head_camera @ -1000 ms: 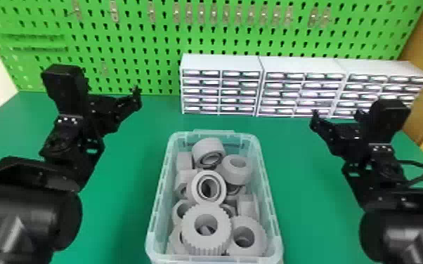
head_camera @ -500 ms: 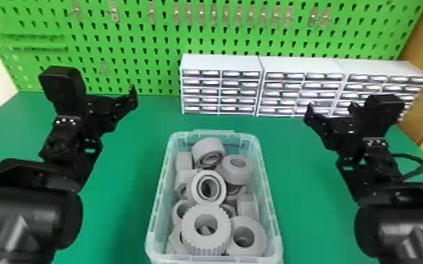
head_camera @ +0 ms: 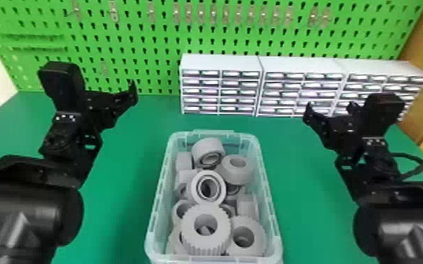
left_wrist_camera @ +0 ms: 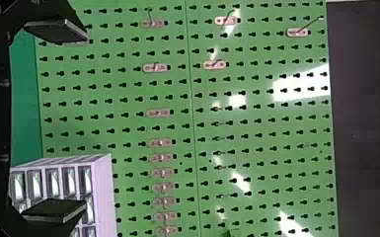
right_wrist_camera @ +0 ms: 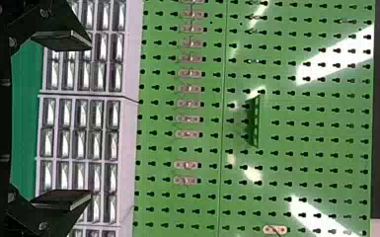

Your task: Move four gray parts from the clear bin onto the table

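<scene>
1. One clear bin point(head_camera: 269, 197) stands on the green surface point(head_camera: 119, 210), between the arms, its long axis going from near to far.
2. Inside it are at least ten gray parts point(head_camera: 190, 233), their holes facing different ways.
3. Left gripper point(head_camera: 117, 100) and right gripper point(head_camera: 330, 110), both raised beyond the surface's middle, are spread and empty.

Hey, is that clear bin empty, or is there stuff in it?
Not empty: gray parts lie heaped inside the clear bin, visible through its open top.
</scene>
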